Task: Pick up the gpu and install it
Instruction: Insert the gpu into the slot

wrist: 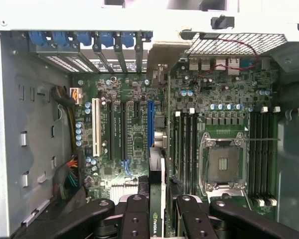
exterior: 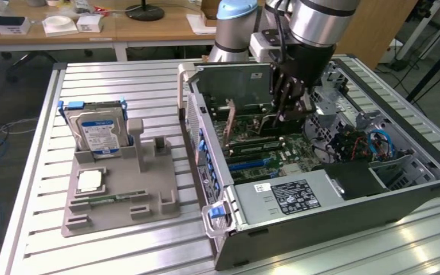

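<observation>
The gpu (wrist: 157,172) shows edge-on in the wrist view, a thin dark card with a green logo strip near my fingers and a pale bracket end toward the case's rear slots. My gripper (wrist: 159,219) is shut on it, one black finger (wrist: 134,216) on each side. The card stands over the motherboard (wrist: 134,134), beside the blue expansion slot (wrist: 150,124). In the exterior view my gripper (exterior: 281,117) reaches down into the open computer case (exterior: 319,229), with the gpu (exterior: 251,121) below it, just above the board.
A grey holder (exterior: 121,192) on the exterior view's left carries a silver hard drive (exterior: 96,134) with a blue-white label, a small square chip (exterior: 90,180) and a narrow green memory stick (exterior: 117,198). The case also holds a power supply (exterior: 289,196), cables (exterior: 373,143) and an empty processor socket (wrist: 224,162).
</observation>
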Robot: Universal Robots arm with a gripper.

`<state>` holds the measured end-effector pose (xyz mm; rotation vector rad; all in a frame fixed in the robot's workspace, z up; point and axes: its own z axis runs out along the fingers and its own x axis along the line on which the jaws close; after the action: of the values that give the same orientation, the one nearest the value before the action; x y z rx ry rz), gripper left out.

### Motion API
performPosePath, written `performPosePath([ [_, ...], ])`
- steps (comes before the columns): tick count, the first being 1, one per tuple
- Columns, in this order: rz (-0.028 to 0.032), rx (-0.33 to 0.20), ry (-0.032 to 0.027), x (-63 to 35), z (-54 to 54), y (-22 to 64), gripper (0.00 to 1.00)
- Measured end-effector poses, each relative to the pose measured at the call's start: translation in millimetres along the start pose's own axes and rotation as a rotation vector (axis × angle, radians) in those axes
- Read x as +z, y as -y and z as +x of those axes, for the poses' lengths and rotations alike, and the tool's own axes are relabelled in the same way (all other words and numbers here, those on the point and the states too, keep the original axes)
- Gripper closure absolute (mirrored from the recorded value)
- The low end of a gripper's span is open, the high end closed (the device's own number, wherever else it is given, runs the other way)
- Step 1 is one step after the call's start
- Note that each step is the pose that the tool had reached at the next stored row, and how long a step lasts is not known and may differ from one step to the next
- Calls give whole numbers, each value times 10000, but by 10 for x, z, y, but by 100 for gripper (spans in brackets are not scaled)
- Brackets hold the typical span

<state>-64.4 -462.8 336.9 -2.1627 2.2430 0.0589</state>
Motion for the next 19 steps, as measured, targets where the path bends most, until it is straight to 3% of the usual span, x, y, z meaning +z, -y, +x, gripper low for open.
performPosePath([
  [19, 0, -2, 0, 342, 109, -73, 74],
])
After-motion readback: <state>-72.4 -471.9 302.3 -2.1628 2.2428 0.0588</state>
